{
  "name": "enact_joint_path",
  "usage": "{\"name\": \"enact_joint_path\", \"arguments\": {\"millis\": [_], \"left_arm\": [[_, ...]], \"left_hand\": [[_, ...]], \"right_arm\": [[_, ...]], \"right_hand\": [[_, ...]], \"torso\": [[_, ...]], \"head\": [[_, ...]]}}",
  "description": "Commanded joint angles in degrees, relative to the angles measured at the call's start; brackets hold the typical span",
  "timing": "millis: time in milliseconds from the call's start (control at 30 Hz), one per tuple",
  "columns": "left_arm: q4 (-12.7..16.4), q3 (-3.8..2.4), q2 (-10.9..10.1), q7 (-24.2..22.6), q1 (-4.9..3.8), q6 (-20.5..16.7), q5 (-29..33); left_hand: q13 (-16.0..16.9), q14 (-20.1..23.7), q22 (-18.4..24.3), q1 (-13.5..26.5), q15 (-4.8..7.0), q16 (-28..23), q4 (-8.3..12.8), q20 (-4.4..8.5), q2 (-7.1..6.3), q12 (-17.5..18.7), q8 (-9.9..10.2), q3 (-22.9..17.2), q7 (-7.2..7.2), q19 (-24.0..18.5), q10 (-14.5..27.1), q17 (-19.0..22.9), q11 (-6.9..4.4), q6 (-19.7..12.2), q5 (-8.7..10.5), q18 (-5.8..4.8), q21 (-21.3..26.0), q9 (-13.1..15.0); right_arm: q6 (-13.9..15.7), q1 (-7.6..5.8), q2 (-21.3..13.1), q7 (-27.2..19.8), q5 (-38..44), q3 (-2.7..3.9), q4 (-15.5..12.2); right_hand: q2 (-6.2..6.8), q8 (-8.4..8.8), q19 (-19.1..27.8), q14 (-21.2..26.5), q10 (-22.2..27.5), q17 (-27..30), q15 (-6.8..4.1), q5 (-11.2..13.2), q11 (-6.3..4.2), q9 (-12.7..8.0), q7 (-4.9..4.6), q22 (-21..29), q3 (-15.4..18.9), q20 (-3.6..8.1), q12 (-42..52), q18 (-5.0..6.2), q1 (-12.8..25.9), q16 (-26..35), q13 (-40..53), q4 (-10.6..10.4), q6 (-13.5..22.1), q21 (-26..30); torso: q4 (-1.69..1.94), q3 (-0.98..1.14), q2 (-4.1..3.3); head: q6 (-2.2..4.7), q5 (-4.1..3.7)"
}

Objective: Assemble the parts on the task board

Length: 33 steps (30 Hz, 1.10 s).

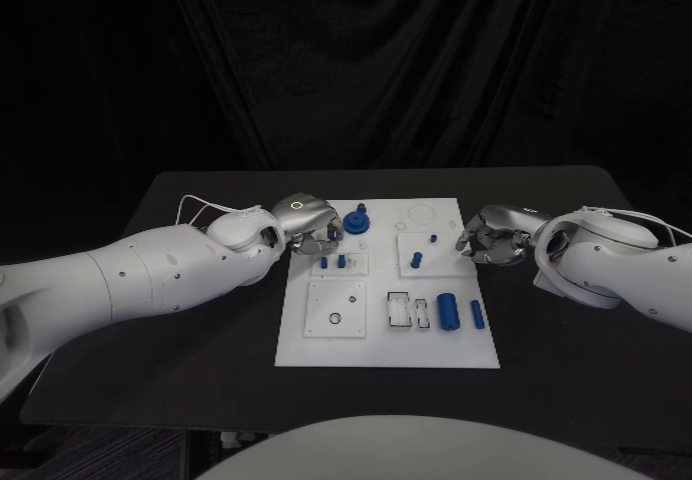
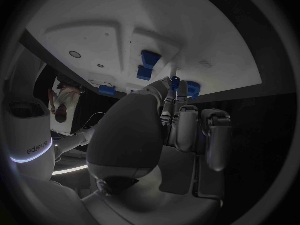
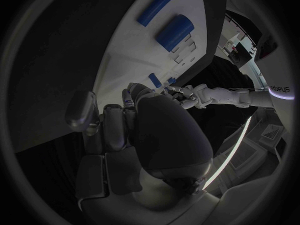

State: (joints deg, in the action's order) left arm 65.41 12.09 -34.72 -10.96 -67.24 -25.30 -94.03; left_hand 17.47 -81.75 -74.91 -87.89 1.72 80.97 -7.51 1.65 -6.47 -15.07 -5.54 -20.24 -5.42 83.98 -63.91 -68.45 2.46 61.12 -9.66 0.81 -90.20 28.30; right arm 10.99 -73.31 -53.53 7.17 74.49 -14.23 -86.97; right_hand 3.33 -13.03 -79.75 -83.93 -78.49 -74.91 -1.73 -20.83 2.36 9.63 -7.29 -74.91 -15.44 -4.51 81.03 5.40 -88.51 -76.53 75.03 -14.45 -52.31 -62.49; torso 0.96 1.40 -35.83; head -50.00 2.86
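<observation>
Two blue cylinders [image 1: 449, 311] lie lengthwise on board [image 1: 387, 345], long axes toward far edge. Left hand [image 1: 310, 225] curled beside blue knob [image 1: 356, 221], grip unclear; right hand [image 1: 490, 243] curled at board's edge, holding nothing.

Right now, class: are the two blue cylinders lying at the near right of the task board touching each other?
Apart. In the head view a strip of white task board shows between the thick cylinder and the thin cylinder.

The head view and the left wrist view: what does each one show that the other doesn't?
Head view alone: the whole board on the black table, both arms, the right hand at the board's right edge, and two blue cylinders lying near its front.

Left wrist view alone: the left hand's fingers seen from behind, close up.

Both: the left hand, the white board and blue parts on it.
</observation>
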Motion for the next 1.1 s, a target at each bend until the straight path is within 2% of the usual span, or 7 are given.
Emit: {"name": "enact_joint_path", "arguments": {"millis": [33,533,1100], "left_arm": [[-0.37,0.00,0.43,0.47,0.22,1.44,-0.12],[-1.48,0.00,1.47,0.63,0.45,2.62,-0.12],[-0.91,0.00,1.47,0.48,0.52,3.23,-0.12]], "left_hand": [[0.10,0.46,-15.09,-0.15,0.00,-0.32,0.11,0.28,0.28,-0.13,0.29,0.26,-0.03,6.02,-0.17,0.27,-0.19,-0.12,0.31,-0.81,0.20,-0.10],[0.12,0.73,-15.09,-0.07,-0.02,-0.64,0.08,0.26,0.33,-0.01,0.46,0.28,-0.05,6.02,0.00,0.85,-0.15,-0.29,0.41,-0.81,0.20,-0.21],[0.15,1.01,-15.09,-0.08,-0.02,-0.95,0.11,0.24,0.38,0.04,0.54,0.28,-0.03,6.02,0.09,1.42,-0.16,-0.36,0.52,-0.81,0.20,-0.26]], "right_arm": [[-0.52,0.15,0.01,0.57,0.07,0.03,0.03],[-0.91,0.19,0.20,0.73,0.07,0.03,0.13],[-1.11,0.23,0.27,0.80,0.07,0.03,0.17]], "right_hand": [[-0.37,-0.24,0.52,-1.25,0.39,-1.84,0.08,-0.17,0.06,-0.10,0.09,-5.81,-0.36,0.00,-0.38,0.45,0.12,0.37,2.13,0.00,-0.35,0.20],[-0.37,-0.24,0.57,-1.22,0.47,-1.77,0.08,-0.18,0.06,-0.11,0.08,-5.76,-0.39,0.00,-0.45,0.48,0.12,0.44,2.04,0.02,-0.34,0.33],[-0.38,-0.23,0.70,-1.13,0.58,-1.55,0.08,-0.19,0.06,-0.12,0.08,-5.63,-0.44,0.01,-0.57,0.55,0.13,0.68,1.90,0.05,-0.32,0.74]], "torso": [[0.03,0.01,0.01],[0.01,-0.05,-0.04],[0.03,-0.03,-0.02]], "head": [[0.00,-0.13],[0.00,-0.05],[0.00,-0.15]]}}
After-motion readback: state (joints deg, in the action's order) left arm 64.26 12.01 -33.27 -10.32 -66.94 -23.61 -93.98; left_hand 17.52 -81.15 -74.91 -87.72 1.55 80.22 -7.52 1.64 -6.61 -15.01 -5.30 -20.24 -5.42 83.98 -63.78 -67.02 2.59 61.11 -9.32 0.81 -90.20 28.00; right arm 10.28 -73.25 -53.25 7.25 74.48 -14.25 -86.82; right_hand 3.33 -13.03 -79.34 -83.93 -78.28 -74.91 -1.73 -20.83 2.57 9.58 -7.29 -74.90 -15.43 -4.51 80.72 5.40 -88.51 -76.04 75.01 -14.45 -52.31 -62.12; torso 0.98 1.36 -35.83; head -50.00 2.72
